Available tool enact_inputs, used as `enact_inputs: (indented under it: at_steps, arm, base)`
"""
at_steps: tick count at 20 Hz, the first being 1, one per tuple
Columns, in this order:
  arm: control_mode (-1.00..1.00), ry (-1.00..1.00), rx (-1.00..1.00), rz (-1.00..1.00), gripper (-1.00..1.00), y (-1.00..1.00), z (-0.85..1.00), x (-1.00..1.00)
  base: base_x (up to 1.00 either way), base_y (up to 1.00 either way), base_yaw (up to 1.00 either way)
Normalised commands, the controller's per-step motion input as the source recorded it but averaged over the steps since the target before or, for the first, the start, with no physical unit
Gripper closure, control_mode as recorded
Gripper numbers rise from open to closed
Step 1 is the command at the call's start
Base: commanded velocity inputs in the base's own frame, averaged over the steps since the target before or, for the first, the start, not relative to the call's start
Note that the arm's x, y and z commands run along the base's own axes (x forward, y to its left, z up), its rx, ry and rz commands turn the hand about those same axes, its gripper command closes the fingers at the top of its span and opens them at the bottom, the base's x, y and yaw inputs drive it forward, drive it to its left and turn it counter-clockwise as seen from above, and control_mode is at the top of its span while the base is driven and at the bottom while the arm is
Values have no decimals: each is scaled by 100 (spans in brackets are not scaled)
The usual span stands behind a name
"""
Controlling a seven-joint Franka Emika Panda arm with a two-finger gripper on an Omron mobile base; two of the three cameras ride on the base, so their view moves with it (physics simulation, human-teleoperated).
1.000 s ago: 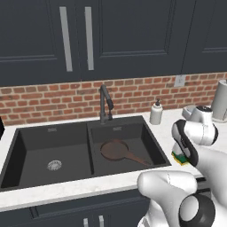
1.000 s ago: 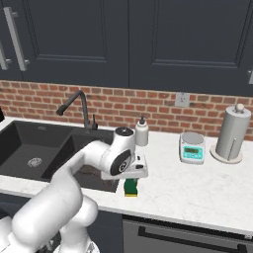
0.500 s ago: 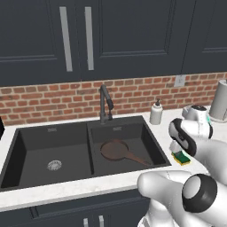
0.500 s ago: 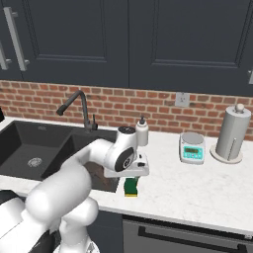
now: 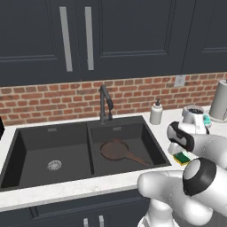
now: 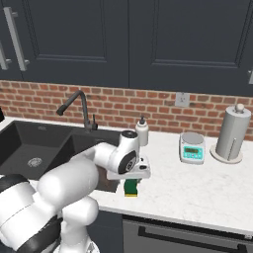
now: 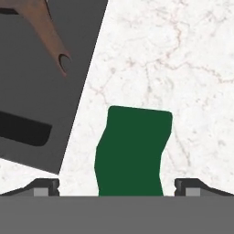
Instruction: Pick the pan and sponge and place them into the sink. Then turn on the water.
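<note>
Hand view looks down on the sponge (image 7: pixel 132 151), green face up, lying on the white marble surface (image 7: pixel 183 68) just beside the sink (image 7: pixel 41 91). The pincer (image 7: pixel 117 186) hangs over it, tips spread wide to either side of the sponge (neither touching it). The pan (image 5: pixel 116 150) lies in the sink's right basin, near the faucet (image 5: pixel 105 101), handle pointing toward the sponge.

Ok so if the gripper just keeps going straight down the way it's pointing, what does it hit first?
Most likely the sponge, green face up on the white counter: it lies between the open gripper fingertips, though the remaining gap is hard to judge.
</note>
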Motion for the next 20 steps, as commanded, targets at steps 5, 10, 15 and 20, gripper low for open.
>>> enact_inputs:
  at_steps: [5,10,15,20]
  arm:
    - [-100,0,0,0,-100,-20,-24,16]
    - [-100,2,0,0,-100,-4,-24,3]
    - [-100,5,3,0,-100,0,-8,0]
    - [-100,4,4,0,-100,0,-10,0]
  base:
    - [0,0,0]
    - [0,0,0]
    - [0,0,0]
    - [0,0,0]
